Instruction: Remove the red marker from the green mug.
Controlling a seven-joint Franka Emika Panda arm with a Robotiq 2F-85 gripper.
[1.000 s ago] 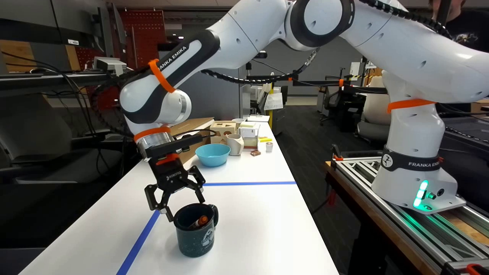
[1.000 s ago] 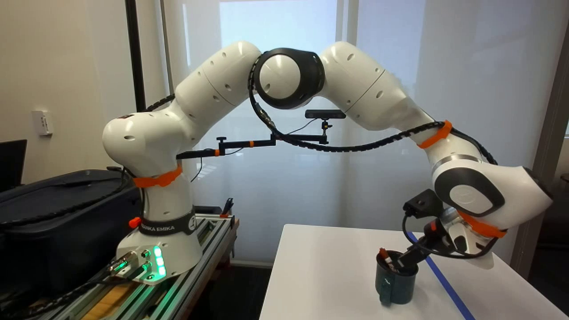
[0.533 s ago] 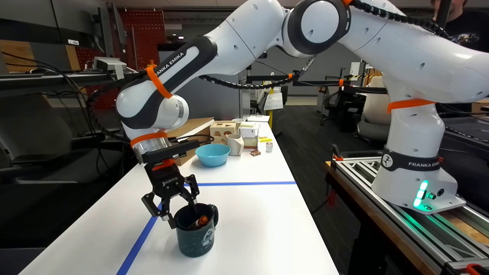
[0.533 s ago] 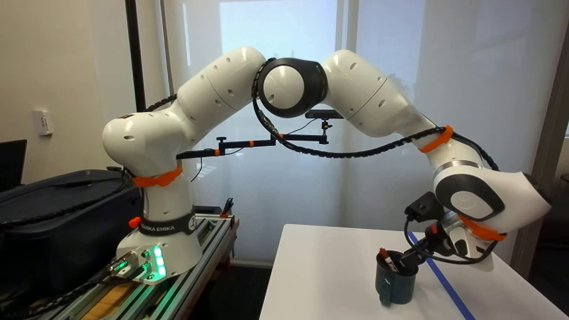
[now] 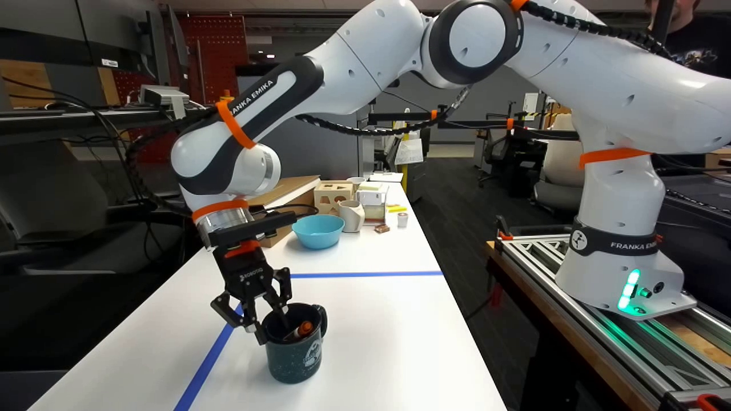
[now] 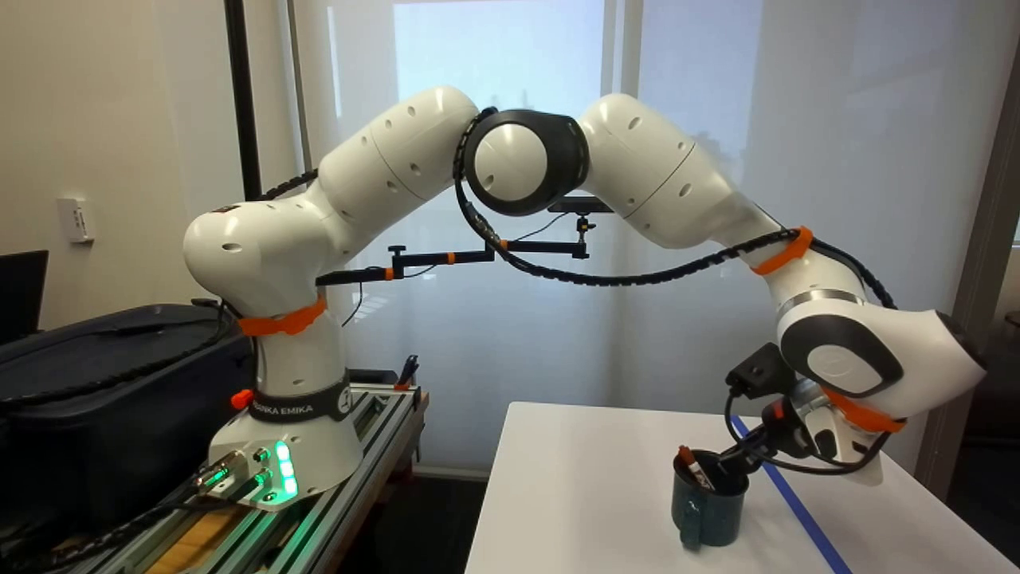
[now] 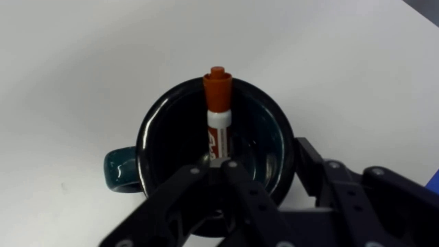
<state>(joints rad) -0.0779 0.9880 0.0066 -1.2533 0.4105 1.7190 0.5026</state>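
The dark green mug [image 5: 292,361] stands upright on the white table; its handle [image 7: 121,168] points left in the wrist view. Inside it leans the red marker [image 7: 218,96], its orange-red cap up at the rim, its lower part hidden behind a finger. My gripper [image 5: 274,331] straddles the mug's wall. One finger reaches into the mug beside the marker; the other finger [image 7: 307,164] lies against the outside of the rim. Between the fingers a gap still shows, and the inner one looks apart from the wall. The inner fingertip is partly hidden. The marker is not between the jaws.
Farther along the table in an exterior view are a light blue bowl [image 5: 318,231], a beige pitcher [image 5: 352,216], a wooden shape box [image 5: 331,195] and a small white cup [image 5: 402,219]. Blue tape lines [image 5: 365,274] cross the table.
The gripper has come down, and its fingers have drawn closer together. One finger has gone down inside the mug. The mug has shifted very slightly, with the marker still in it.
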